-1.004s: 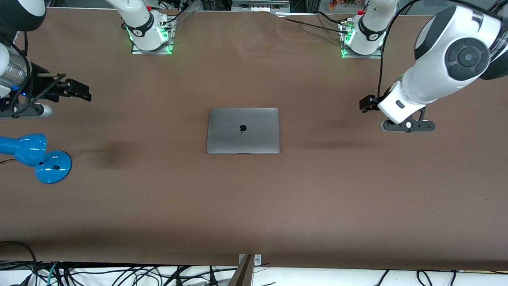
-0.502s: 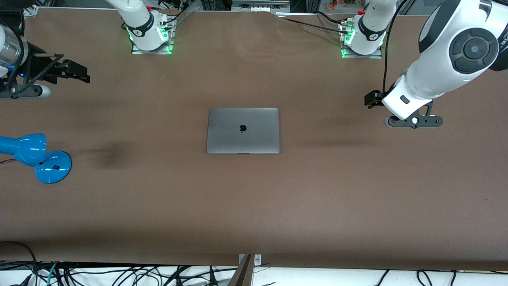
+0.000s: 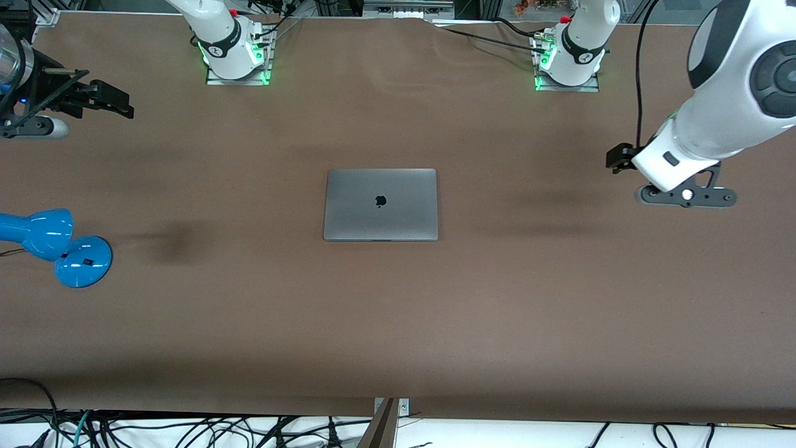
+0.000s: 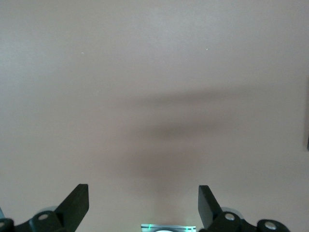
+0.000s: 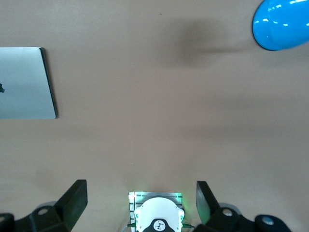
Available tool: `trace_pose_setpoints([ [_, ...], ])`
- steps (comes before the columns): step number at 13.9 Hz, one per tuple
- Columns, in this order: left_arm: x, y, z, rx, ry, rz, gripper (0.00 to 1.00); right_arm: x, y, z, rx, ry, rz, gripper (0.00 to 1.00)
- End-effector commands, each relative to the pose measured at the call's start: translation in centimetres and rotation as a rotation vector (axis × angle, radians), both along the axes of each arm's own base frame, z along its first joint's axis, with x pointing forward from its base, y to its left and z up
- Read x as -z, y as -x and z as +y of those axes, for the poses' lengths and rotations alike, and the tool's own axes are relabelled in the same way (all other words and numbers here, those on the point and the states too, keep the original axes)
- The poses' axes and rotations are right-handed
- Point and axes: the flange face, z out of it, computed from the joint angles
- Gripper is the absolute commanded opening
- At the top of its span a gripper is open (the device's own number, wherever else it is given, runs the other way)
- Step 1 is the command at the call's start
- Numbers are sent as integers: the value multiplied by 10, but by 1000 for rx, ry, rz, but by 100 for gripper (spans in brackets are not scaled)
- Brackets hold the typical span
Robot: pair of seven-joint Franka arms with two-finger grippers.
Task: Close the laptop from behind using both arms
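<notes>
You have a brown counter (image 3: 559, 311) with cables along the frame's lower edge. The laptop (image 3: 380, 204) lies shut at frame centre, nothing around it. A blue lamp (image 3: 56, 246) sits at mid-left. The left tool (image 4: 143, 205) at right and right tool (image 5: 141, 203) at upper left hang wide open, empty.

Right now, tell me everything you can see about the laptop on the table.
The laptop is a slim grey metal one, shut, lying flat near the middle of the brown table. Its lid faces up, smooth and matte, with a black apple logo at its centre and rounded corners. A thin dark seam runs along the edge nearest the front camera. Nothing rests on it or touches it except the table; both grippers are well away toward the table's ends. The right wrist view shows one end of it.
</notes>
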Motion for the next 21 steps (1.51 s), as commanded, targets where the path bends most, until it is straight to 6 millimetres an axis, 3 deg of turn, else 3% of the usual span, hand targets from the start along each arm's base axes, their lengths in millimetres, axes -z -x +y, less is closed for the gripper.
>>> trace_pose_setpoints([
  [1,-25,11,40,5,58,-6,100,0,5,-4,10,15,-9,100],
  [4,-49,20,77,-2,65,-45,100,-3,0,-4,12,15,-49,100],
  [6,-63,28,89,10,78,-68,100,-5,-3,-4,12,21,-72,100],
  [9,-41,28,91,-6,150,-102,100,-5,-4,-6,3,60,-77,100],
  [11,-23,34,79,8,158,-125,100,-5,-5,-6,4,65,-83,100],
  [15,-24,44,69,-11,134,-71,100,-6,-8,-3,6,64,-105,100],
  [17,-25,45,79,-22,133,-64,100,-6,-9,-2,23,64,-106,100],
  [21,-30,43,77,-19,131,-67,100,-5,-10,-2,26,62,-108,100],
])
